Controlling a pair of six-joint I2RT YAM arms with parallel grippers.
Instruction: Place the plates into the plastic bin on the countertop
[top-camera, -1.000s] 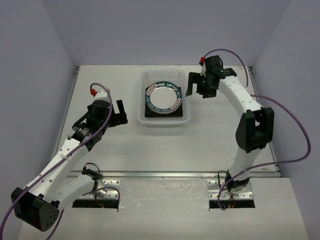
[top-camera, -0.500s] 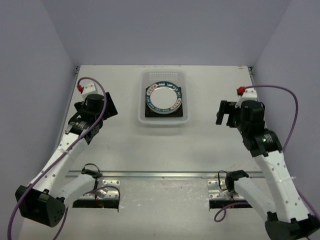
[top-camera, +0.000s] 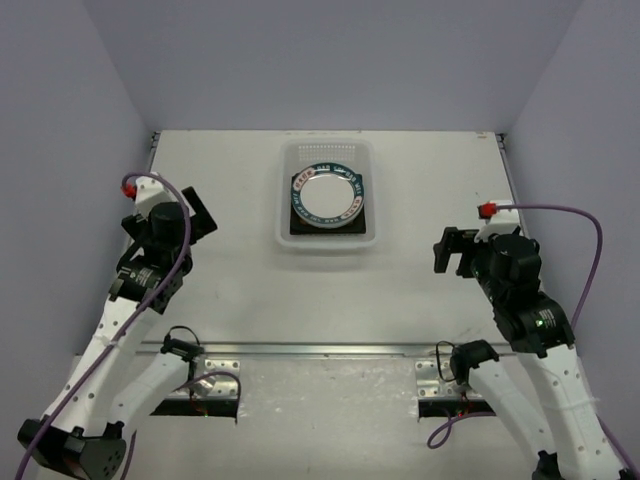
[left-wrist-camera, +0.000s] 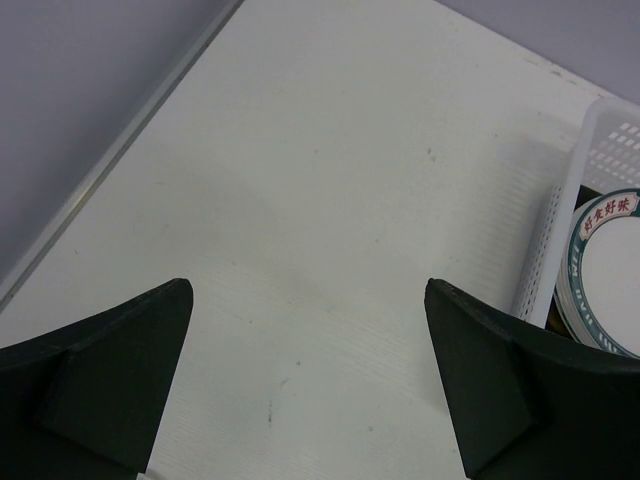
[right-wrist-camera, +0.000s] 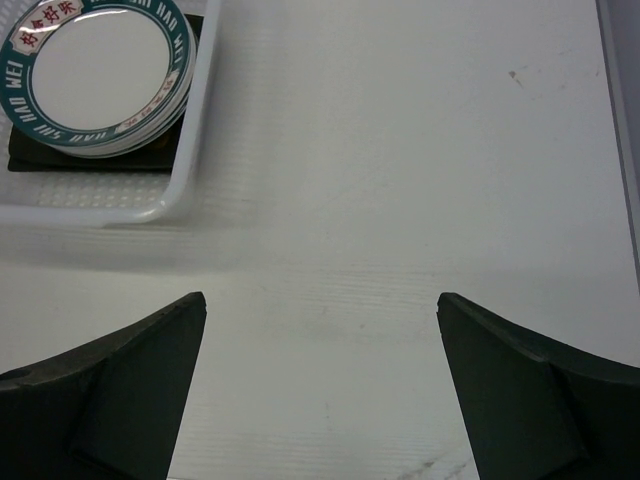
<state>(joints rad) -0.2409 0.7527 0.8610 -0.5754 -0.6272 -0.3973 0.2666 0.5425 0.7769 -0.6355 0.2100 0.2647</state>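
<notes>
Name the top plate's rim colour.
Top plate: teal-green band, white lettering, red patches; clearest in right wrist view.

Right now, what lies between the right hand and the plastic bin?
Only bare countertop between the right hand and the plastic bin, per the right wrist view.

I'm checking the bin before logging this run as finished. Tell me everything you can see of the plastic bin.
The plastic bin is a translucent whitish rectangular basket with perforated walls and a rounded rim. It sits flat and upright on the countertop, toward the far middle. Inside, a stack of round white plates with green-and-red lettered rims rests on a dark square plate that nearly fills its floor. Nothing else touches it.
</notes>
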